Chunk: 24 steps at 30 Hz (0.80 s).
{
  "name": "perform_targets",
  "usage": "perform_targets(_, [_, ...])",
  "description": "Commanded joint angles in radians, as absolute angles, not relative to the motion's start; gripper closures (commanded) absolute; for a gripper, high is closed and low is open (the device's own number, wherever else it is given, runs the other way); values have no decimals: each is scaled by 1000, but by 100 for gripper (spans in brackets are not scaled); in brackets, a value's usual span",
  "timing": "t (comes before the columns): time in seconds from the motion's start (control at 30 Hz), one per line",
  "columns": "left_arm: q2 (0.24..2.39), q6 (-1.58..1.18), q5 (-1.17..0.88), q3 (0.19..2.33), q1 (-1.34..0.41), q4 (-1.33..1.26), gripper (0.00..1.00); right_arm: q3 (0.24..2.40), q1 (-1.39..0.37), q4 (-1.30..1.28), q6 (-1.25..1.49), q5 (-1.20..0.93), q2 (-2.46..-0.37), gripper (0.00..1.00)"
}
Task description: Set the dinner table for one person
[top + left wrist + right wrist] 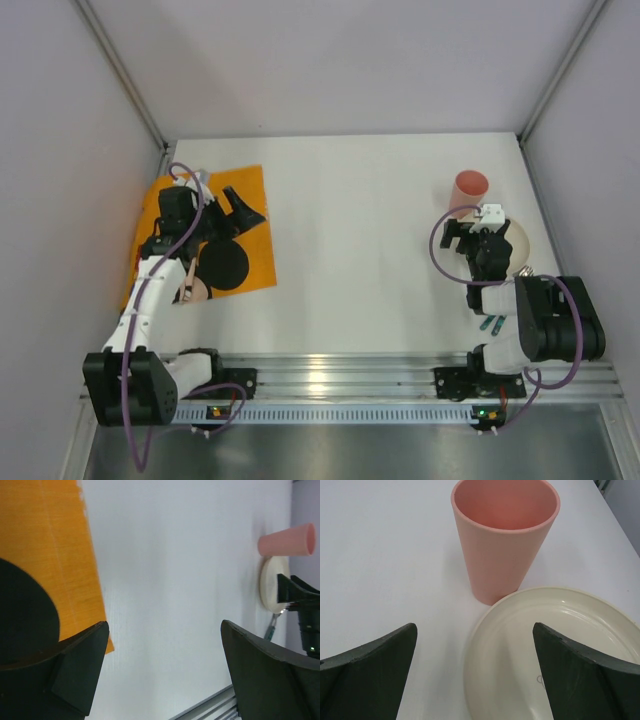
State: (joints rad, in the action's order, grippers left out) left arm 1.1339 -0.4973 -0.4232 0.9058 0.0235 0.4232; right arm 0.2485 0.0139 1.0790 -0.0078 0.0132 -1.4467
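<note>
Pink cup [505, 545] beside plate [570, 630] on dinner table [380, 555]

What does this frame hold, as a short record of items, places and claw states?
table: white, flat
placemat: orange, lying at the left side
cup: pink, upright, empty, beside the plate
plate: cream, empty, at the right side
cutlery: teal handles by the right arm, partly hidden
left claw: open, over the placemat's edge
right claw: open, over the plate's rim, holding nothing
</note>
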Motion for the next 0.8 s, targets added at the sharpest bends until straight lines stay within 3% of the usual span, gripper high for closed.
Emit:
perform_targets(0.0, [1100, -615, -674, 878, 31, 181, 1, 256, 15, 1154, -12, -5, -1448, 0])
perform_targets(0.2, [1115, -1176, -877, 808, 31, -413, 1, 258, 15, 1155, -12, -3, -1448, 0])
perform_targets(0.33, [1213, -1721, -864, 872, 26, -1110, 1, 256, 15, 1155, -12, -3, -1450, 0])
perform_targets(0.47, [1318, -2034, -740, 1000, 23, -1505, 1, 258, 15, 1155, -12, -5, -1450, 0])
perform_targets(0.57, [1379, -2157, -643, 1103, 9, -1644, 1, 256, 15, 1155, -12, -5, -1450, 0])
perform_targets(0.77, [1367, -2138, -627, 1140, 3, -1586, 1, 256, 15, 1155, -12, -5, -1450, 0])
